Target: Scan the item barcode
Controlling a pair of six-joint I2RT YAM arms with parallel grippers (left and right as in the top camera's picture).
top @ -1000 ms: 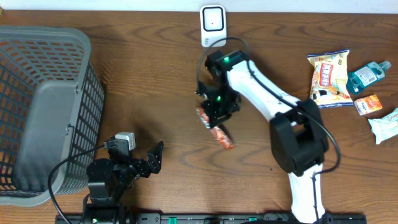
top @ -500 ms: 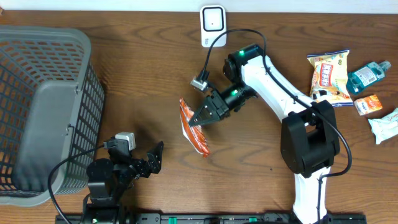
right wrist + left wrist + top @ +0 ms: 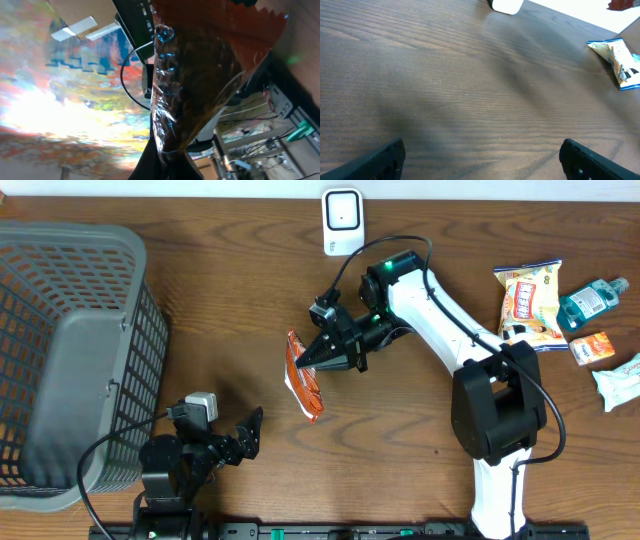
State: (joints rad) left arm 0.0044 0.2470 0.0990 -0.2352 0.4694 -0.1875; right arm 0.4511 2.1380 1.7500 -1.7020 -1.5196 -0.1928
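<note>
The item is an orange-red snack packet [image 3: 302, 377], and my right gripper [image 3: 325, 353] is shut on its upper edge, left of the table's middle. The packet hangs tilted below the jaws, which point left. In the right wrist view the glossy brown-red packet [image 3: 200, 75] fills the centre, pinched at the right gripper [image 3: 167, 160], with the room behind it. A white scanner [image 3: 342, 220] stands at the table's far edge. My left gripper [image 3: 246, 434] rests low at the front left, open with nothing between its fingers [image 3: 380, 160]. No barcode can be made out.
A grey mesh basket [image 3: 70, 235] takes up the left side. At the right lie a yellow snack bag [image 3: 528, 305], a teal bottle [image 3: 590, 300], a small orange box [image 3: 593, 347] and a white packet [image 3: 620, 385]. The left wrist view shows the scanner [image 3: 506, 5] and the yellow snack bag [image 3: 617, 57].
My right arm has turned its wrist to point left and carried the packet leftward, away from the table's centre. The left arm has not moved.
</note>
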